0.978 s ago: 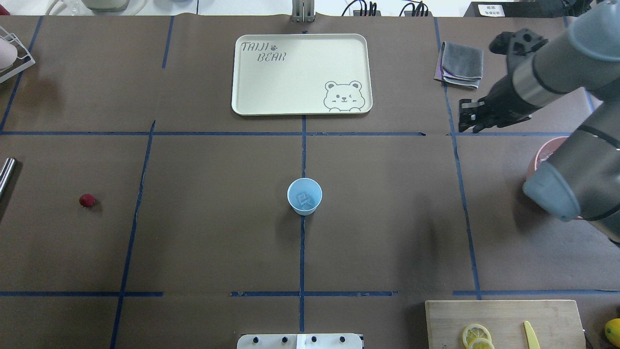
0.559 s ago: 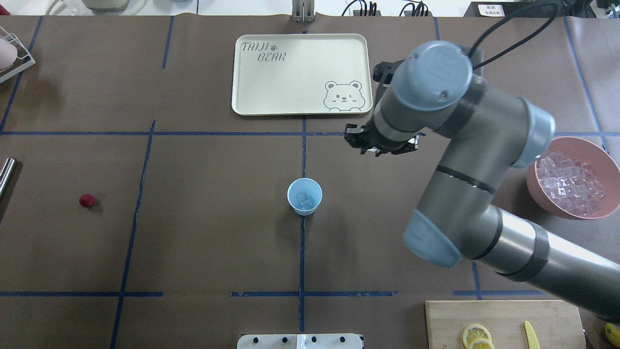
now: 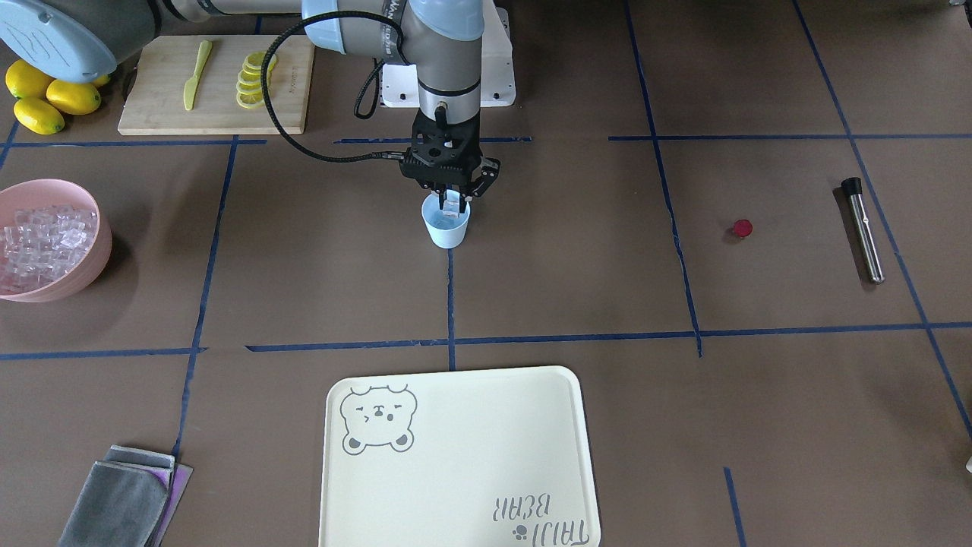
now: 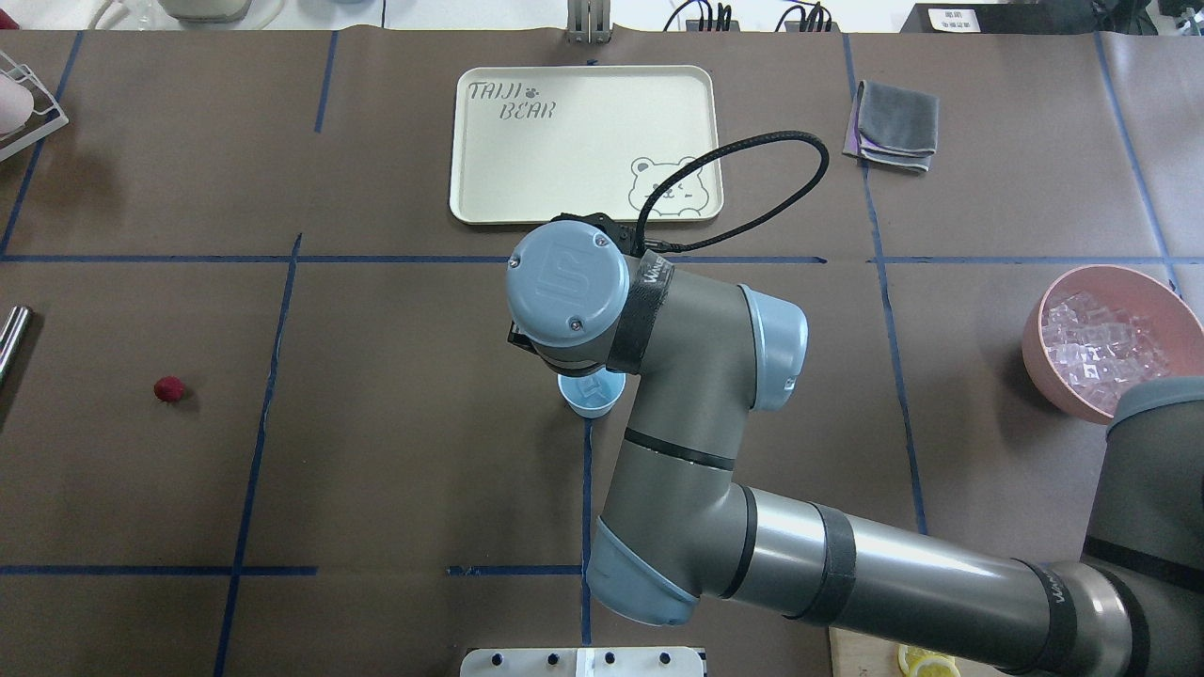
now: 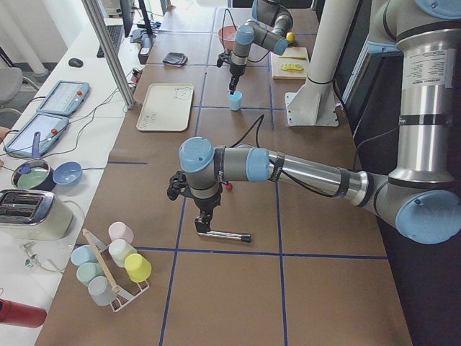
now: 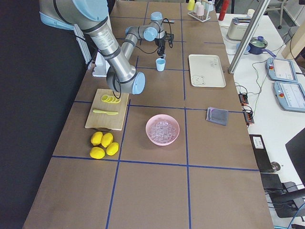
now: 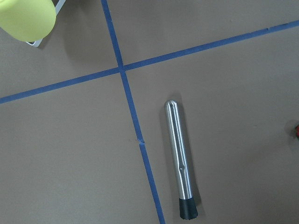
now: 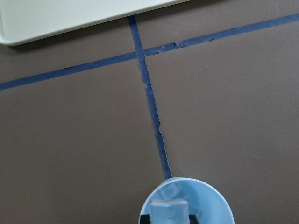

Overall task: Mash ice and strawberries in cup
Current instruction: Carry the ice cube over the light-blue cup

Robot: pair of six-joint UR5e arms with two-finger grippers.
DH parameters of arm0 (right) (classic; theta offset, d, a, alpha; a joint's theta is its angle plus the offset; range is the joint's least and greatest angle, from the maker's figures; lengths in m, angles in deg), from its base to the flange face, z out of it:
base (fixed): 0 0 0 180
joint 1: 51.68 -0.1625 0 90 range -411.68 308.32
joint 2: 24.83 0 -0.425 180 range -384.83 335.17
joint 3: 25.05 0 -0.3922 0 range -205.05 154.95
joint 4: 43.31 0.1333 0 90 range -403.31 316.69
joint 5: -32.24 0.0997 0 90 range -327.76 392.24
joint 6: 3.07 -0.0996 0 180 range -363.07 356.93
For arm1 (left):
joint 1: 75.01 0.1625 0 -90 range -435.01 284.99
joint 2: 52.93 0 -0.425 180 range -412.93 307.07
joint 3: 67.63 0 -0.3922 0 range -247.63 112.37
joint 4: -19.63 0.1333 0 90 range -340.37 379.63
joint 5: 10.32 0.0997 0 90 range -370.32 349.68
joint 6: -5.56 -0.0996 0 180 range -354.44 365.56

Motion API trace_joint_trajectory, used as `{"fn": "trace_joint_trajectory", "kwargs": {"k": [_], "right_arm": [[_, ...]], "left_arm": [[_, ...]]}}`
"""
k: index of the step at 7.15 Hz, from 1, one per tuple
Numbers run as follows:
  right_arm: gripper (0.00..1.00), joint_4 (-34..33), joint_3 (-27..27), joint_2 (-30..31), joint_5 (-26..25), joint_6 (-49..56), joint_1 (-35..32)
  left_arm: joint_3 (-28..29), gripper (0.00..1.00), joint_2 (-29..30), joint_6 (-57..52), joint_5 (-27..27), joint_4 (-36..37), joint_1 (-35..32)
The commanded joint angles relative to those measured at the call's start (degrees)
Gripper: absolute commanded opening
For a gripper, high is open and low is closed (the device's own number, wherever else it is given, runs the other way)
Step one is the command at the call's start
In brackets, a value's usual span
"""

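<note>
Hovering over the pale-blue cup (image 3: 446, 228), the right gripper (image 3: 449, 203) pinches a clear ice cube (image 8: 169, 211) between its jaws; from overhead, its wrist hides part of the cup. More ice (image 3: 38, 239) fills the pink bowl (image 3: 87, 273). The strawberry (image 3: 742, 227) lies well apart. The left gripper (image 5: 204, 218) hangs above a steel muddler (image 7: 180, 158); its jaws stand open.

Tray (image 3: 471, 441), pink bowl (image 3: 95, 267), 4 lemons (image 6: 107, 140), grey cloth (image 3: 114, 501)
</note>
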Motion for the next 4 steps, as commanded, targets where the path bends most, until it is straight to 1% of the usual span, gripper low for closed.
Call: {"fn": "trace_joint_trajectory", "kwargs": {"k": [1,2,4], "right_arm": [[0.32,-0.17,-0.52,0.44,-0.21,-0.07,0.47],[0.99,-0.17,-0.17,1.14,-0.47,0.01,1.34],[0.99,-0.09,-0.08,1.23,-0.38,0.63,1.35]], "left_arm": [[0.07,1.00,0.00,0.00,0.00,0.02,0.00],[0.07,1.00,0.00,0.00,0.00,0.02,0.00],[0.07,1.00,0.00,0.00,0.00,-0.07,0.00]]}}
